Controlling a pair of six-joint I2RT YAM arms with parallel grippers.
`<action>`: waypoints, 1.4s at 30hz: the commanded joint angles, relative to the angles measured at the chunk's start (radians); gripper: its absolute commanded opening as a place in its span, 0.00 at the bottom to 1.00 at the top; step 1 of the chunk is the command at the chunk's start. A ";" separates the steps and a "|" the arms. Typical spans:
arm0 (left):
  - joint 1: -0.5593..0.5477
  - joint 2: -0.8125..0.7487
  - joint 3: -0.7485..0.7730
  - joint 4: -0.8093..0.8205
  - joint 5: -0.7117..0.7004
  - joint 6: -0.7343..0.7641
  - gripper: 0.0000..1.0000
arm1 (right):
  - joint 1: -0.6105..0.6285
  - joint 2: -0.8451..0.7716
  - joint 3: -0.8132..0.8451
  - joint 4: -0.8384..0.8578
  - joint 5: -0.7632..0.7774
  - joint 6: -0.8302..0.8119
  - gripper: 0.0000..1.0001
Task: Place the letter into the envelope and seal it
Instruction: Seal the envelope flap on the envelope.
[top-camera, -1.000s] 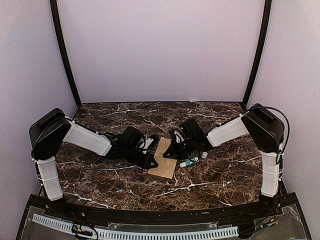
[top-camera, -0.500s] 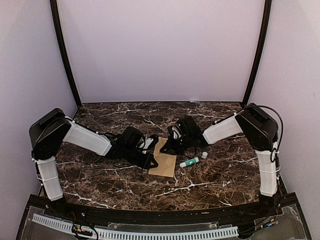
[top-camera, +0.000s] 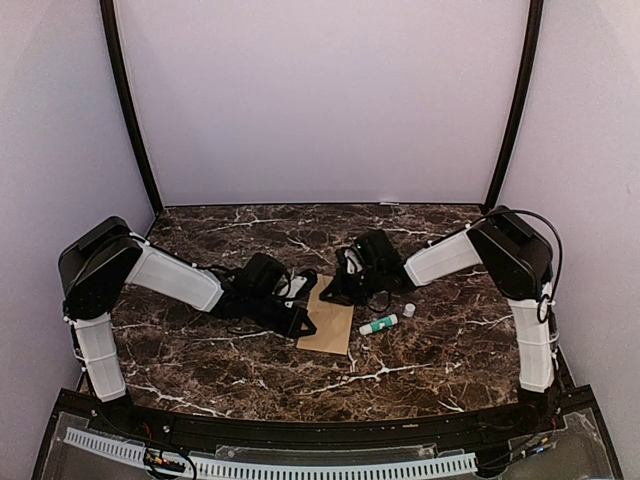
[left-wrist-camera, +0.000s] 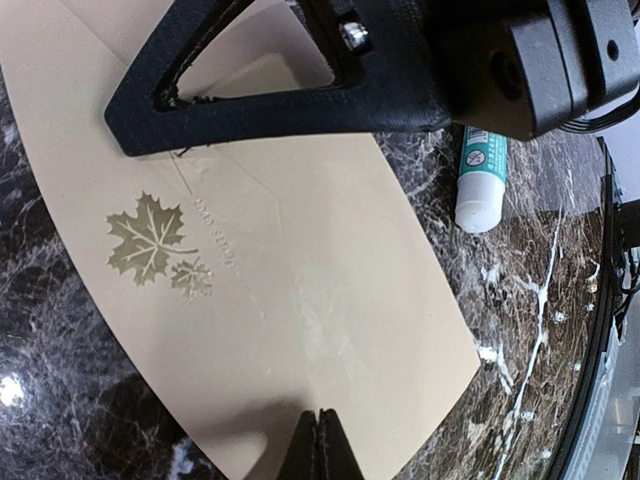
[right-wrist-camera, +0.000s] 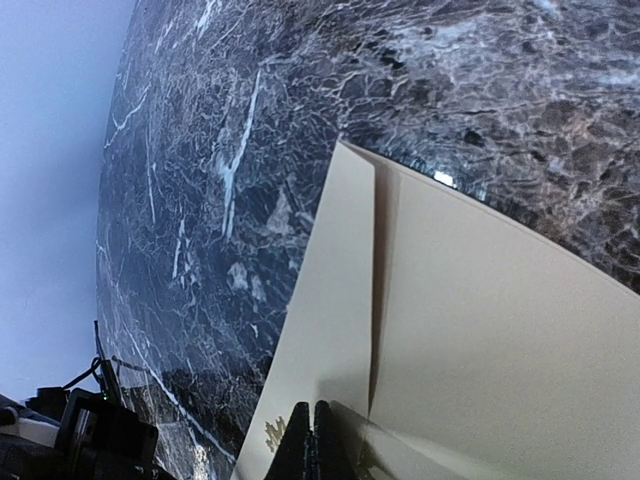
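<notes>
The tan envelope (top-camera: 333, 328) lies flat on the marble between the two arms, with a small maple-leaf print (left-wrist-camera: 150, 240) on it. My left gripper (top-camera: 303, 324) is shut, and its tips (left-wrist-camera: 320, 445) rest on the envelope's face (left-wrist-camera: 330, 290) near one edge. My right gripper (top-camera: 333, 291) is also shut, with its tips (right-wrist-camera: 310, 440) down on the folded flap (right-wrist-camera: 335, 300) at the far end. One of the right gripper's fingers (left-wrist-camera: 250, 95) shows in the left wrist view. The letter is hidden.
A white glue stick with a green label (top-camera: 379, 324) lies just right of the envelope, its small white cap (top-camera: 409, 311) beside it. The stick's end (left-wrist-camera: 482, 175) shows in the left wrist view. Purple walls surround the table.
The right arm has drawn its gripper back and slightly away from the glue stick, along the envelope's far end. The left arm has stayed put, but the envelope has turned slightly, its far end swinging left.
</notes>
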 joint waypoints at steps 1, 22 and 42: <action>-0.001 0.030 -0.011 -0.072 -0.024 0.011 0.00 | -0.007 -0.030 -0.086 -0.031 0.020 0.011 0.00; 0.000 0.030 -0.008 -0.078 -0.027 0.000 0.00 | 0.036 -0.176 -0.243 -0.051 0.032 0.039 0.00; -0.001 0.031 -0.007 -0.079 -0.030 0.002 0.00 | 0.054 -0.180 -0.238 -0.107 0.060 0.026 0.00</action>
